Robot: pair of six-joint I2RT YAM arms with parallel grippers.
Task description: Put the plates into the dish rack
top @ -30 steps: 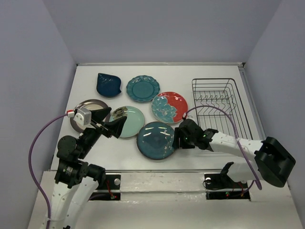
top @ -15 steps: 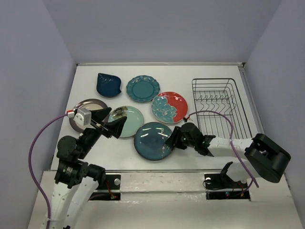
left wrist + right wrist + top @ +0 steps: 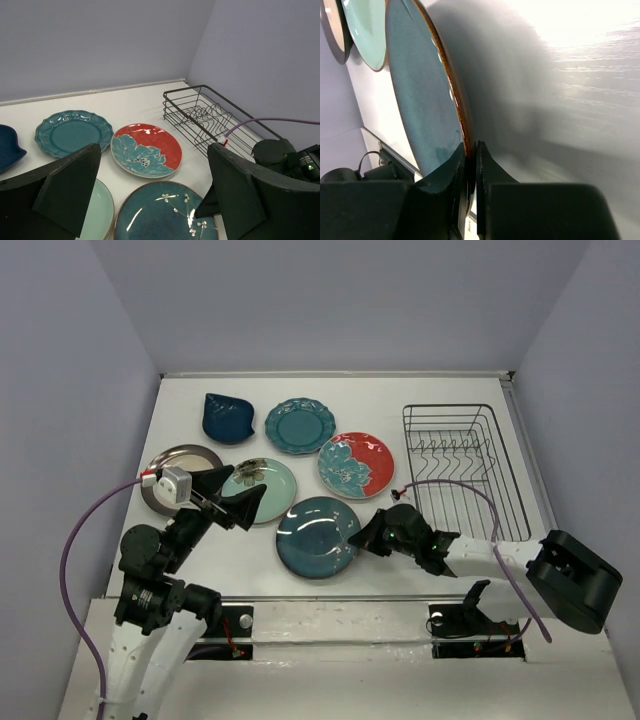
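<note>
The right end effector (image 3: 368,540) is clamped on the right-hand rim of the dark teal glazed plate (image 3: 318,536), its two fingers (image 3: 462,165) nearly together with the brown-edged rim pinched between them. That plate sits near the front edge of the white table (image 3: 400,390), just in front of the red plate with teal flowers (image 3: 356,465) and beside the pale mint plate (image 3: 270,490); whether its gripped edge is off the table cannot be told. The rectangular black wire dish rack (image 3: 450,452) stands at the right side of the table, well apart from the held plate, with the right arm's purple cable looping in front of it. The left end effector (image 3: 238,492) hangs above the mint plate with its fingers (image 3: 65,185) spread wide, holding nothing. The navy leaf-shaped plate (image 3: 227,417) and the teal scalloped plate (image 3: 300,425) lie side by side towards the back, and the silver metal plate (image 3: 180,472) lies at the left, close against the mint one.
</note>
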